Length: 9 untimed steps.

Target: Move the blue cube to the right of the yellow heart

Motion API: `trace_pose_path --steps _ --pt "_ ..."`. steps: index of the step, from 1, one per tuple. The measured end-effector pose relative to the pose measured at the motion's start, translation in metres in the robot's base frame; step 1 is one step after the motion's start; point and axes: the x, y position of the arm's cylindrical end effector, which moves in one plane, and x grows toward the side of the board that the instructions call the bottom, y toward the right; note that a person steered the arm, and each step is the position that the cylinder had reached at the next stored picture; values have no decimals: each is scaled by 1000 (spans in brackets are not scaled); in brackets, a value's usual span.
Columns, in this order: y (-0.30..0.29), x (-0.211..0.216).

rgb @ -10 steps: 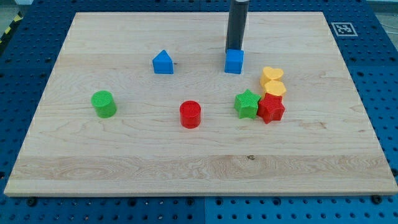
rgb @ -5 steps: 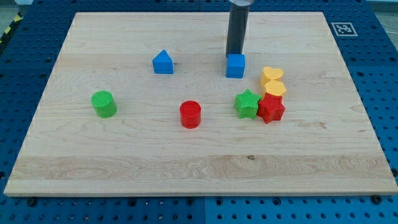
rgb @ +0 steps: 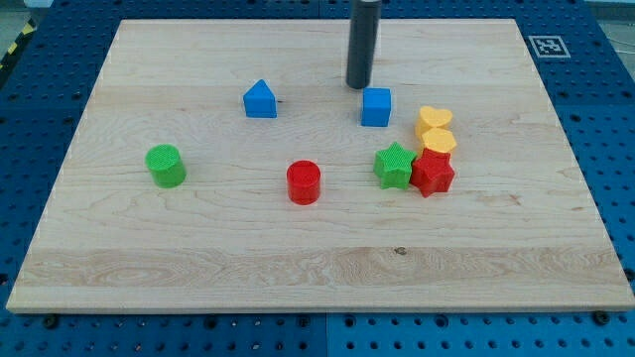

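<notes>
Blue cube (rgb: 375, 106) sits in the upper middle of the frame, on the wooden board (rgb: 198, 258), just left of and slightly above the yellow heart (rgb: 434, 119) and apart from it by a small gap.

Nearest the frame's bottom, the board shows only bare wood. Moving up, the red cylinder (rgb: 304, 182) stands a little left of centre, and the green cylinder (rgb: 165, 165) stands well off toward the left side. Right of centre lies a tight cluster: the green star (rgb: 394, 166) touches the red star-like block (rgb: 432, 173) on its right, and directly above that red block a second yellow block (rgb: 439, 142) presses against it, its shape hard to make out. The yellow heart rests against the top of that second yellow block, so the two yellows form a short stack in the frame.

Farther up, the blue cube and the blue house-shaped block (rgb: 259, 99) lie at about the same height, well apart, the house-shaped one on the left.

Farthest up, my tip (rgb: 358, 85) stands just to the upper left of the blue cube, close by but not touching it. The arm ends in a plain dark rod with no jaws, so it grasps nothing.
</notes>
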Motion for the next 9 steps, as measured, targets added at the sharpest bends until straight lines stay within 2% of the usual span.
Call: trace_pose_path --steps 1,3,7,8,9 --pt "-23 2" --pt "-11 36" --pt "3 52" --pt "3 51" --pt "3 8"
